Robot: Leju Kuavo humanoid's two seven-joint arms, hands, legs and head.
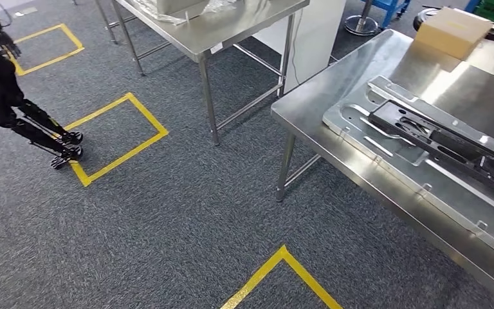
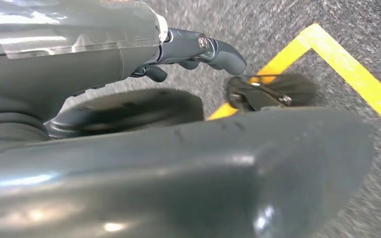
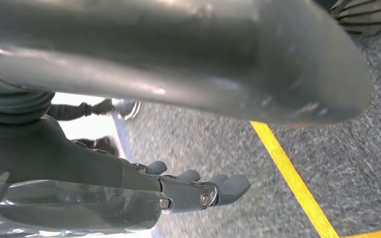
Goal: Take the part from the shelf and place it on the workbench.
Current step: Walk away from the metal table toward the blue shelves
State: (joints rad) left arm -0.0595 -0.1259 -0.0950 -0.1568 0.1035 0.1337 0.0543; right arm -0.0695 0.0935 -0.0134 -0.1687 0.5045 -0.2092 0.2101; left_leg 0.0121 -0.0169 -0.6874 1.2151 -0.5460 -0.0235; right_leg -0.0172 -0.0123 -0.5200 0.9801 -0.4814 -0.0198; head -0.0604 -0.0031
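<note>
part (image 1: pixel 437 138) on workbench (image 1: pixel 334 90), box (image 1: pixel 453 31) behind

My head camera looks down from high at the steel workbench (image 1: pixel 360 84) filling the frame's right. Both wrist cameras sit close behind hanging hands, sharing grey carpet with yellow floor tape (image 2: pixel 349 69).

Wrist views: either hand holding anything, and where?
Nothing held. The left hand and right hand hang over the carpet, fingers extended and bare. A metal part lies on the workbench.
</note>
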